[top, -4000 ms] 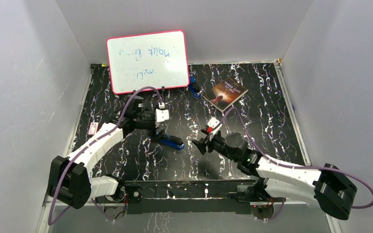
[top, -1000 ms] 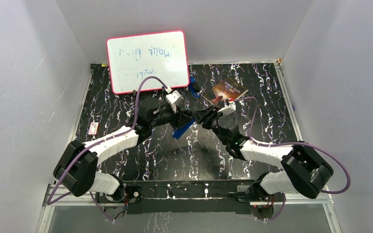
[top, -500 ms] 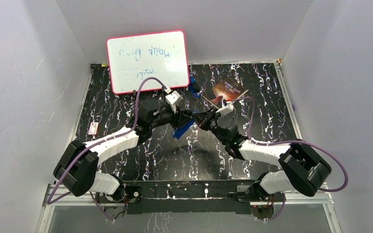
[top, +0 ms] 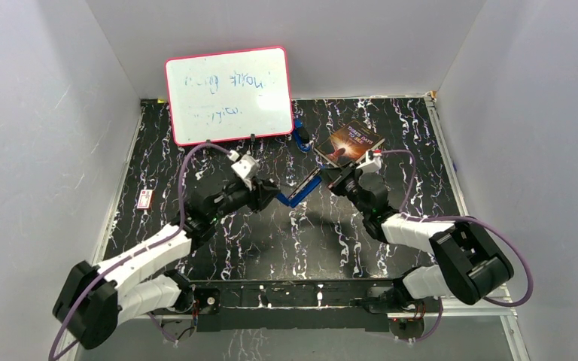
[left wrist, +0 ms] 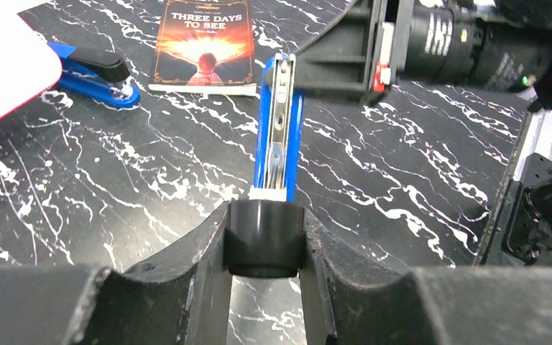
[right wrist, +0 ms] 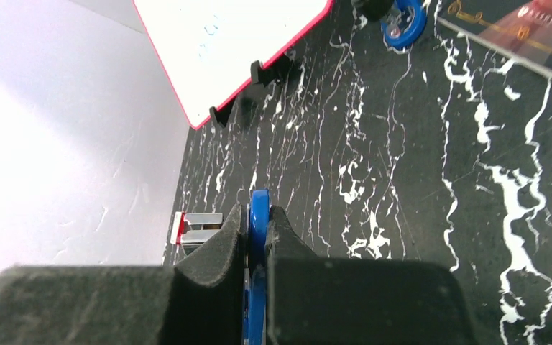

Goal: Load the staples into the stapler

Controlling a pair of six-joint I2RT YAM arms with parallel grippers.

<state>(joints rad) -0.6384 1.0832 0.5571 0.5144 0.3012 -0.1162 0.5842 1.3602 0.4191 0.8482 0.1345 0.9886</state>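
The left gripper (left wrist: 264, 237) pinches the blue stapler's (left wrist: 277, 129) black rear end, and the right gripper (right wrist: 259, 215) clamps its far blue tip. It is already hinged open; the left grip should probably let go next, right grip firm.

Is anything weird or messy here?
One odd thing: the blue stapler hangs slanted in the air, pinched at one end by the left claw and at the other by the right claw, its metal staple track showing. Nothing looks spilled or broken.
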